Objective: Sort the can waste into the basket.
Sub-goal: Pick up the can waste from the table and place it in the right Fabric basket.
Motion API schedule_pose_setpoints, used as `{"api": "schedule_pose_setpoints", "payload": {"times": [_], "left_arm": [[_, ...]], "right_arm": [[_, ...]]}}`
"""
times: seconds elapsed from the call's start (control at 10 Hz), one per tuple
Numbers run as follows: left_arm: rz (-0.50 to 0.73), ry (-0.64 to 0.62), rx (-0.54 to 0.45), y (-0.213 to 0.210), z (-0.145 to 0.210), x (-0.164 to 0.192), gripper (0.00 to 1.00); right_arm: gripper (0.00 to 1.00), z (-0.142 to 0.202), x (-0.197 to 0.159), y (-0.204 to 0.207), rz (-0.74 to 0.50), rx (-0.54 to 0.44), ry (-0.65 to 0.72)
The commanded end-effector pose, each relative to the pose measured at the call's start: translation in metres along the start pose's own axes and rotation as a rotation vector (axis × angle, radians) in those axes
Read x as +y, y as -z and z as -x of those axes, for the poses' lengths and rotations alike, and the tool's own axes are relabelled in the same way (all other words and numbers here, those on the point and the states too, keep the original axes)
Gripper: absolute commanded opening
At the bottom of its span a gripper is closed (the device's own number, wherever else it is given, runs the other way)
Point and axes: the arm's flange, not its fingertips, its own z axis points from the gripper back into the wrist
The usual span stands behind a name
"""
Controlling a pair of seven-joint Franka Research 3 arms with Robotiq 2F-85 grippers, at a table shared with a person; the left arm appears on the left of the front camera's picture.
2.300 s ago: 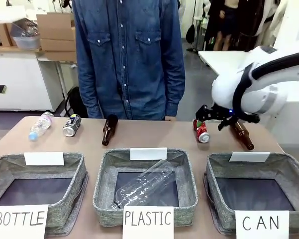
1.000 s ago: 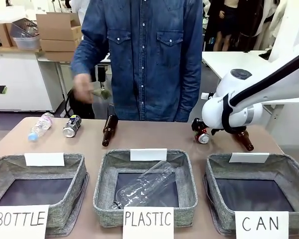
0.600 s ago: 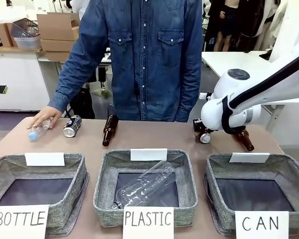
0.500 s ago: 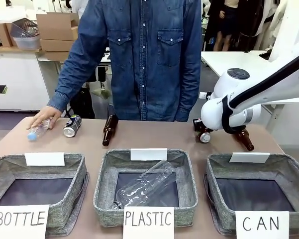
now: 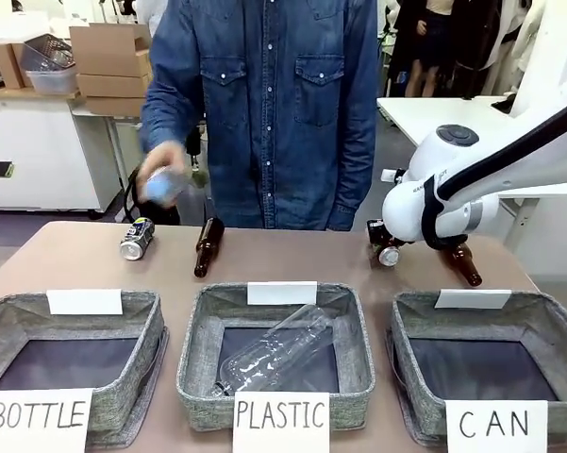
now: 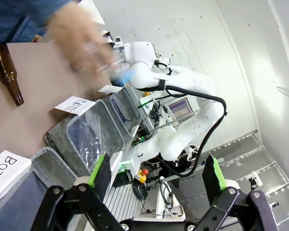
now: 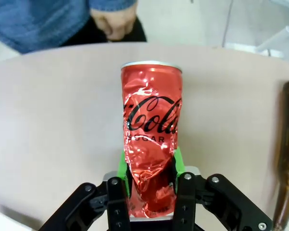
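Looking from the front, the right gripper (image 5: 385, 247) is down at the far right of the table (image 5: 292, 260), closed on the red can (image 5: 390, 255). The can is low at the tabletop, and I cannot tell whether it touches. A brown bottle (image 5: 462, 264) lies just beside it on the right. The CAN basket (image 5: 403, 377) stands at the near right, in front of that can. The dark can (image 5: 137, 238) lies on its side at the far left, well apart from that basket, with a second brown bottle (image 5: 206, 247) near it. A person's hand (image 5: 160, 181) is raised over that end, holding something blurred. A clear bottle (image 5: 274, 357) lies in the PLASTIC basket (image 5: 193, 377), and the BOTTLE basket (image 5: 132, 387) is at the near left.

On the left wrist camera, the left gripper (image 6: 157, 161) has its fingers spread wide, green pads (image 6: 102, 173) well apart. Beyond them are a blurred hand (image 6: 77, 33) and a brown bottle (image 6: 7, 72) on the table.

On the right wrist camera, the green pads (image 7: 122, 166) pinch the crumpled near end of the red can (image 7: 151, 125), its silver top pointing away towards the person. A brown bottle (image 7: 286, 154) lies along the right edge
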Motion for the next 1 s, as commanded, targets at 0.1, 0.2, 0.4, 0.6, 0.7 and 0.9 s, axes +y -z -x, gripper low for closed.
{"api": "schedule_pose_setpoints", "payload": {"times": [0.1,0.2,0.4,0.6,0.7,0.9], "left_arm": [[0.011,0.020,0.007,0.000,0.000,-0.003,1.00],[0.011,0.020,0.007,0.000,0.000,-0.003,1.00],[0.011,0.020,0.007,0.000,0.000,-0.003,1.00],[0.011,0.020,0.007,0.000,0.000,-0.003,1.00],[0.011,0.020,0.007,0.000,0.000,-0.003,1.00],[0.011,0.020,0.007,0.000,0.000,-0.003,1.00]], "right_arm": [[0.00,0.043,-0.059,-0.138,-0.203,0.123,-0.155],[0.00,0.060,-0.078,-0.174,-0.282,0.139,-0.206],[0.00,0.112,-0.102,-0.219,-0.367,0.216,-0.393],[0.00,0.166,-0.117,-0.251,-0.446,0.200,-0.510],[0.00,0.192,-0.118,-0.254,-0.430,0.169,-0.568],[0.00,0.234,-0.113,-0.236,-0.427,0.156,-0.596]]}}
